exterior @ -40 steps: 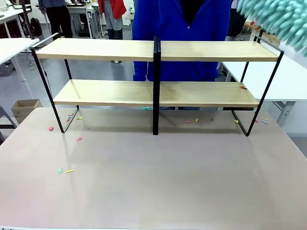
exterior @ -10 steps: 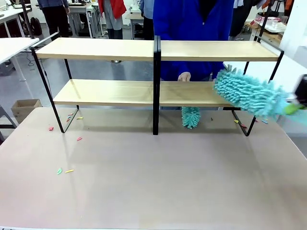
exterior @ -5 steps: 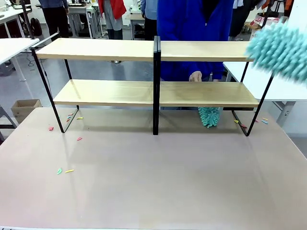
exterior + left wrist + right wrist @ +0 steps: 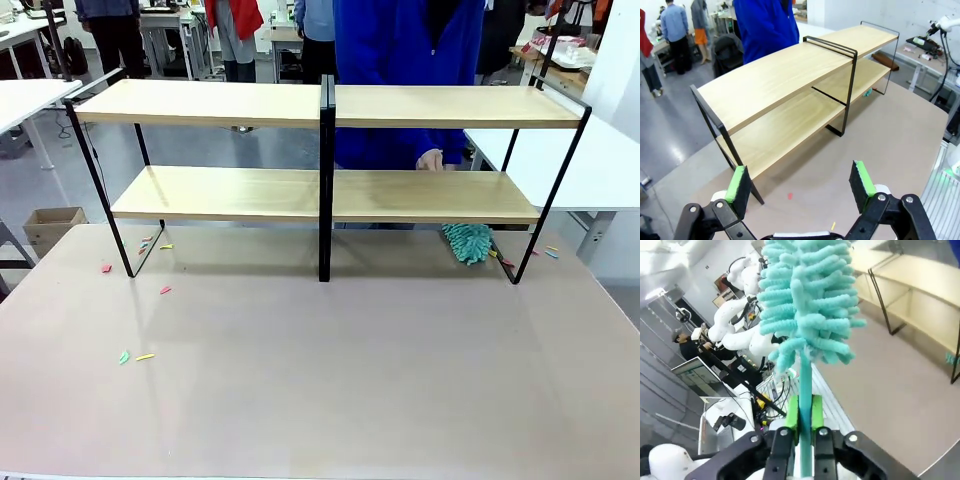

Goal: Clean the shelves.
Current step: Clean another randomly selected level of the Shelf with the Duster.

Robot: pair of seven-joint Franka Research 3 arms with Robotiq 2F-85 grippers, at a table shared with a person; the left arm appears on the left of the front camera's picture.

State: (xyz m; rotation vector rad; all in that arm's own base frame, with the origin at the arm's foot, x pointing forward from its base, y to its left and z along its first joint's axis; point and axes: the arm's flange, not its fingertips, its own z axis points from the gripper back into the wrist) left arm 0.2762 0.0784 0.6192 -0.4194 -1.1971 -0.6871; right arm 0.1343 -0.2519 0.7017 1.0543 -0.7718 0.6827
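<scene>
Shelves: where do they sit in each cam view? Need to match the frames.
Front: shelves span the upper half, across the far side of the tabletop.
Left wrist: shelves run diagonally from centre-left to upper right, above the tabletop.
Right wrist: shelves in the upper right, past the duster, tabletop below.
Shared landmark: the tan tabletop.

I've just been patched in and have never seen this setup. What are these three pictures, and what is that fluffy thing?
The wide picture looks across a tan tabletop at a two-tier rack of pale wooden shelves. Behind it a person in blue sweeps a teal fluffy duster beneath the lower board. Small coloured scraps lie on the table.

The other two pictures come from cameras on each arm's wrist. The left tool is open and holds nothing. The right tool is shut on the stick of a second teal duster.
</scene>
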